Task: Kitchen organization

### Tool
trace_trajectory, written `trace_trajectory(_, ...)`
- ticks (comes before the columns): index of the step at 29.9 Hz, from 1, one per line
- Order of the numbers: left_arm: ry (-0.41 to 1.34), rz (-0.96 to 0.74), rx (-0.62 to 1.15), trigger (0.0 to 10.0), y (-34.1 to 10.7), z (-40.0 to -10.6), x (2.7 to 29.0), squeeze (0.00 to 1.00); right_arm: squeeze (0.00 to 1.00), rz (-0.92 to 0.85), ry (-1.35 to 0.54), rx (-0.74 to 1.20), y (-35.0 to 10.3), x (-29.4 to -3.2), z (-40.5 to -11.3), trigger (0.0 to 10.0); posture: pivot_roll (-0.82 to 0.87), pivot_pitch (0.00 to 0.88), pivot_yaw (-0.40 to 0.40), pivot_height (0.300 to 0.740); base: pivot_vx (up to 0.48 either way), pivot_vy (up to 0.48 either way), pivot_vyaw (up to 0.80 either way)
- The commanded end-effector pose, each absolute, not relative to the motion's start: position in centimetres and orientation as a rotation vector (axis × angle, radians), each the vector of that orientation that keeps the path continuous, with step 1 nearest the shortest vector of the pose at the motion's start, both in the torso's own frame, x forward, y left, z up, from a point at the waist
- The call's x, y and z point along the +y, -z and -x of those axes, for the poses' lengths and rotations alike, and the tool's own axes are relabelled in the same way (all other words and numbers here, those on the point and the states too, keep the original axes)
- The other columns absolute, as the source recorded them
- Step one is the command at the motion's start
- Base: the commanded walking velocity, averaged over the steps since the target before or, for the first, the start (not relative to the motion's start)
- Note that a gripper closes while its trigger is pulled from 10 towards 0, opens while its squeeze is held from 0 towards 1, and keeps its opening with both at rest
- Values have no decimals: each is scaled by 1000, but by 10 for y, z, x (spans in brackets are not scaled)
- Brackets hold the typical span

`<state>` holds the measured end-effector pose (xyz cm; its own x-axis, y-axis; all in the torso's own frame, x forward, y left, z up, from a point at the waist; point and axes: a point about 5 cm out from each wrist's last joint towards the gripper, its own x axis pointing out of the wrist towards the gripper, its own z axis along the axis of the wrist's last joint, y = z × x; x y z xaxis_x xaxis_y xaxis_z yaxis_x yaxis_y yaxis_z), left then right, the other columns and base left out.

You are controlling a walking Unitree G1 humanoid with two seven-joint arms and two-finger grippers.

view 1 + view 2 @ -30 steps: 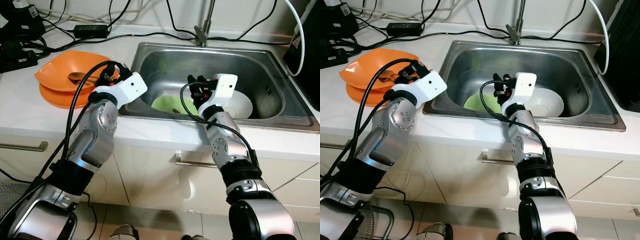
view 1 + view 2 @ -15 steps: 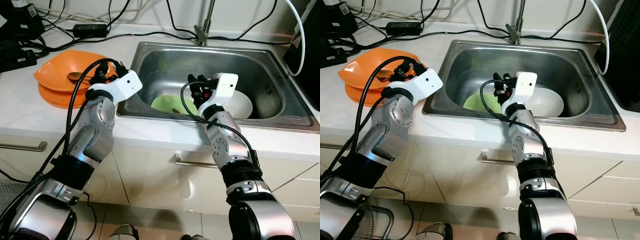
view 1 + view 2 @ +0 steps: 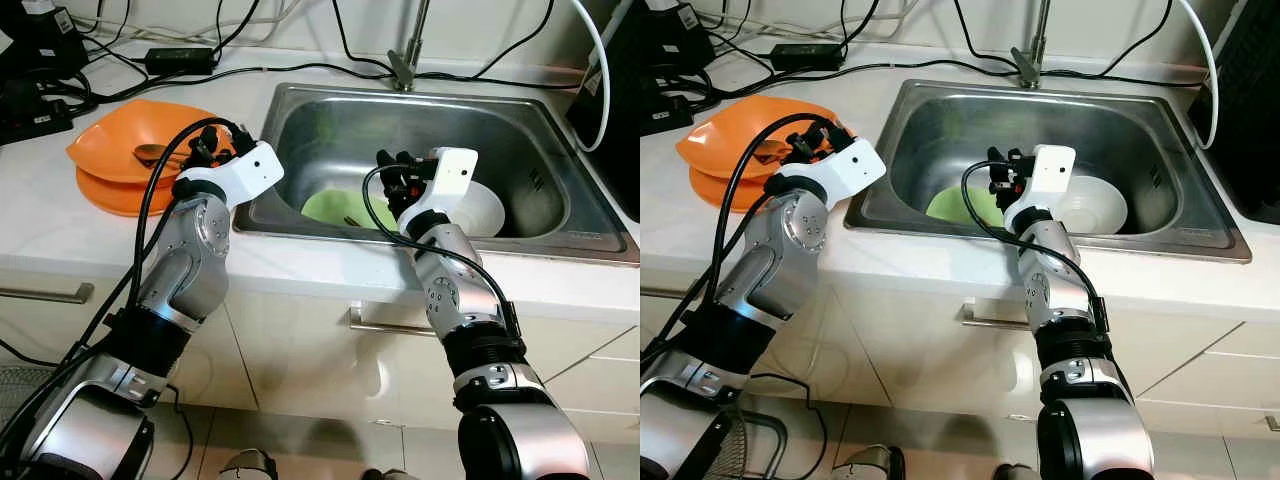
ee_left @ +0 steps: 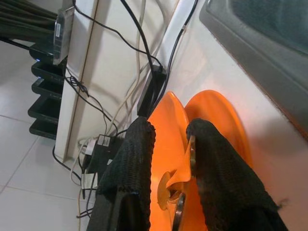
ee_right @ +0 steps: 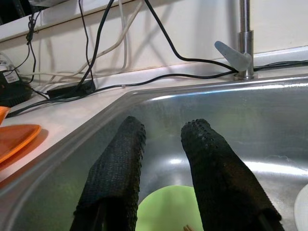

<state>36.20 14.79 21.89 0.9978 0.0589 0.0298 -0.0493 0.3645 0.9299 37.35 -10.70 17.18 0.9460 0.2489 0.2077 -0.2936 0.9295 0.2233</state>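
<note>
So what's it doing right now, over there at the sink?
Left gripper open, at the orange plates. Right gripper open above the green plate in the sink. White bowl beside it.

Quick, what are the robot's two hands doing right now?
Left gripper: open, empty, over the stacked orange plates.
Right gripper: open, empty, over the steel sink.

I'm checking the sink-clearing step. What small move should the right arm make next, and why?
Probably lower the right gripper toward the round green plate lying on the steel sink floor. Its fingers are open and empty, poised above the plate, so a short descent would bring them to it.
</note>
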Motion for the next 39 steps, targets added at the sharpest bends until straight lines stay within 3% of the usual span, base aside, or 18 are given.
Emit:
trace_trajectory(1, -66, -1199, -5, 0, -224, -364, 145, 0, 0, -256, -280, -176, -173, -107, -373, 10000, 98, 70, -20, 740, 0, 0, 0)
trace_trajectory(24, -62, -1200, -35, 0, -229, -364, 142, 0, 0, -266, -281, -174, -173, -106, -373, 10000, 101, 61, -19, 740, 0, 0, 0)
trace_trajectory(35, -53, -1267, -281, 0, -252, -361, 123, 0, 0, -260, -281, -183, -174, -106, -373, 10000, 100, 57, -20, 740, 0, 0, 0)
trace_trajectory(37, -23, -1264, -391, 0, -260, -358, 112, 0, 0, -252, -259, -199, -176, -109, -373, 10000, 101, 58, -21, 740, 0, 0, 0)
trace_trajectory(38, -7, -1237, -449, 4353, -265, -355, 105, 0, 0, -251, -244, -209, -177, -111, -374, 10000, 101, 58, -21, 740, 0, 0, 0)
trace_trajectory(39, 19, -1193, -499, 10000, -269, -352, 98, 0, 0, -255, -233, -217, -178, -113, -374, 10000, 100, 57, -20, 740, 0, 0, 0)
